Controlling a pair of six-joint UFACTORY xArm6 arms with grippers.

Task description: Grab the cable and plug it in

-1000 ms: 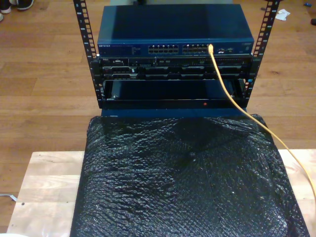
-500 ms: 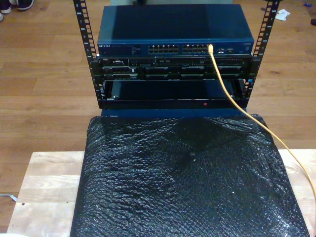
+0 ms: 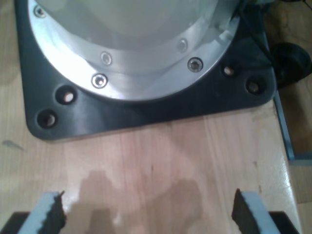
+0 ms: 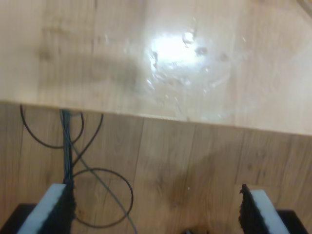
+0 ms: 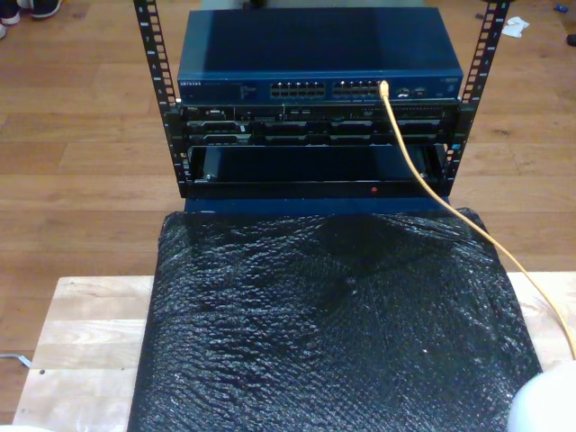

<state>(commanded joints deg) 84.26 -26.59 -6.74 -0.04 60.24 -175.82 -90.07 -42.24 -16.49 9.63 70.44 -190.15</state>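
The yellow-orange cable (image 5: 409,162) has its tip seated in a port on the right half of the blue switch (image 5: 315,49). From there it runs down over the black mat (image 5: 333,333) to the exterior view's right edge. My first gripper (image 3: 148,214) is open above bare wooden tabletop, facing an arm's round metal base (image 3: 146,44). My second gripper (image 4: 157,209) is open too, with nothing between its fingers, looking past the table edge (image 4: 156,117) at the floor.
The switch sits in a black rack (image 5: 155,63) above darker units and an open bay. A rounded white arm part (image 5: 549,405) shows at the exterior view's lower right corner. Thin black wires (image 4: 97,195) lie on the floor. A black mounting plate (image 3: 161,109) holds the base.
A rounded white arm part has come into the exterior view's lower right corner. The cable, the switch and the mat have not moved.
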